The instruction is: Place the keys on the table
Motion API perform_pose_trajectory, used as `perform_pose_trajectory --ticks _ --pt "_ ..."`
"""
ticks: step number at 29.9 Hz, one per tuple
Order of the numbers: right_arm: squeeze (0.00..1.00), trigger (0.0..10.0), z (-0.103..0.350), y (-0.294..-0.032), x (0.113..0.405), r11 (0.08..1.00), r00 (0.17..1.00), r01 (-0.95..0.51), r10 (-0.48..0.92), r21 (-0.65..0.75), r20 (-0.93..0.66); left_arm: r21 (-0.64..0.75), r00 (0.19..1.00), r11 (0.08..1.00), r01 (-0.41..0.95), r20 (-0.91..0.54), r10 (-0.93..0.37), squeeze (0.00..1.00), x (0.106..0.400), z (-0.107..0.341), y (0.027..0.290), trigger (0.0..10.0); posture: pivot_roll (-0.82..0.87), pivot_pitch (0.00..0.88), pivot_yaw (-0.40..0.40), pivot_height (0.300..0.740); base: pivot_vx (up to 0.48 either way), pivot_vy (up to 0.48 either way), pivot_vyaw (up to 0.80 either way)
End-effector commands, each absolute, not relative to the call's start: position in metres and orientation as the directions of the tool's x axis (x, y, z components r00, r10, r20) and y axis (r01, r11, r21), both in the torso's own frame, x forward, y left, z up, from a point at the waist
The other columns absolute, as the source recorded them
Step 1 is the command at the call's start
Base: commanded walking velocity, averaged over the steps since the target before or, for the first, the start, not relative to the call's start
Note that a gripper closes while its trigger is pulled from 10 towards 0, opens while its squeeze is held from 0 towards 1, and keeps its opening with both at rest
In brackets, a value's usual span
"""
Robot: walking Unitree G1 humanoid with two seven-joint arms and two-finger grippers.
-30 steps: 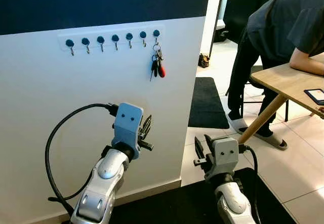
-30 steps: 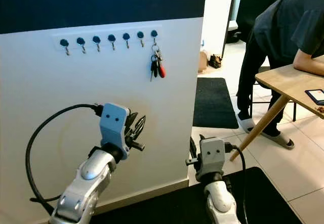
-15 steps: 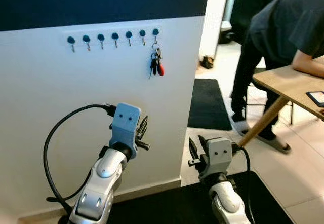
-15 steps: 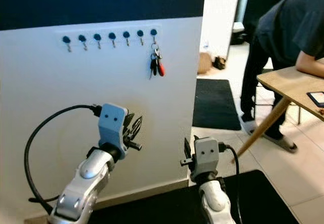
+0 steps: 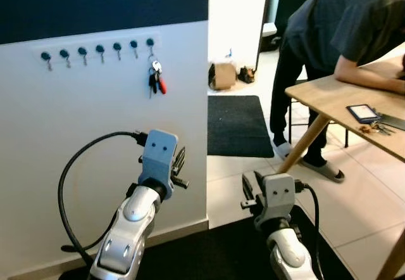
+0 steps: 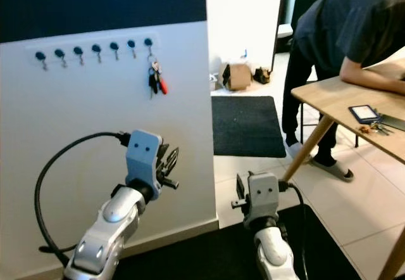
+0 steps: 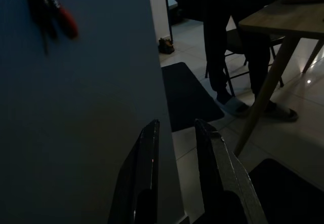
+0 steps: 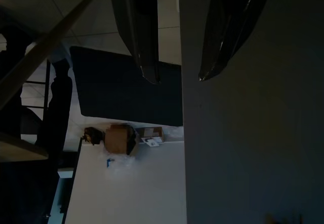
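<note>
Keys (image 5: 155,80) with a red fob hang from the rightmost hook of the hook rail (image 5: 95,49) on the white wall. Compared with one second earlier, the whole view has swung right: rail and keys sit further left, and more of the wooden counter (image 5: 329,95) shows, carrying a card holder. A person (image 5: 335,26) leans on it. Left gripper (image 5: 180,164) is raised near the wall, fingers (image 7: 149,168) slightly parted, holding nothing. Right gripper (image 5: 253,188) is low, fingers (image 8: 139,31) parted and released.
</note>
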State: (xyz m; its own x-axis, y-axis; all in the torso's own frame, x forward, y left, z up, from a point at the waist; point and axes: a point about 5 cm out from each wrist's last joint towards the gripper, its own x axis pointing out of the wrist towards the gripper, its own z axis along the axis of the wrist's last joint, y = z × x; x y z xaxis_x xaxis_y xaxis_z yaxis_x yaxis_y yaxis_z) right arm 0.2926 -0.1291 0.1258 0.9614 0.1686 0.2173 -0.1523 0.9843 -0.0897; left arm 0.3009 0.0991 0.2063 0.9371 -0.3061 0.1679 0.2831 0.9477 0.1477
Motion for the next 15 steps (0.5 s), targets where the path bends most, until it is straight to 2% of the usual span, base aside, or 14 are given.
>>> perform_pose_trajectory --ticks 1,11,15 --pt "0.0 10.0 0.1214 -0.1267 0.2909 0.985 0.965 -0.153 0.166 -0.076 0.204 0.172 0.945 0.947 0.271 0.142 -0.296 0.0 0.303 0.2023 0.1005 10.0 0.1 0.086 0.07 0.74 0.0 0.0 0.0" --pt "0.0 10.0 0.1209 -0.1258 0.2912 0.986 0.965 -0.152 0.164 -0.072 0.203 0.178 0.949 0.949 0.259 0.134 -0.285 0.0 0.3046 0.2019 0.1012 10.0 0.1 0.09 0.072 0.74 0.0 0.0 0.0" --pt "0.0 10.0 0.1203 -0.1251 0.2908 0.986 0.966 -0.154 0.165 -0.07 0.201 0.168 0.949 0.951 0.259 0.139 -0.283 0.0 0.3043 0.2025 0.1015 10.0 0.1 0.091 0.072 0.74 0.0 0.427 0.0"
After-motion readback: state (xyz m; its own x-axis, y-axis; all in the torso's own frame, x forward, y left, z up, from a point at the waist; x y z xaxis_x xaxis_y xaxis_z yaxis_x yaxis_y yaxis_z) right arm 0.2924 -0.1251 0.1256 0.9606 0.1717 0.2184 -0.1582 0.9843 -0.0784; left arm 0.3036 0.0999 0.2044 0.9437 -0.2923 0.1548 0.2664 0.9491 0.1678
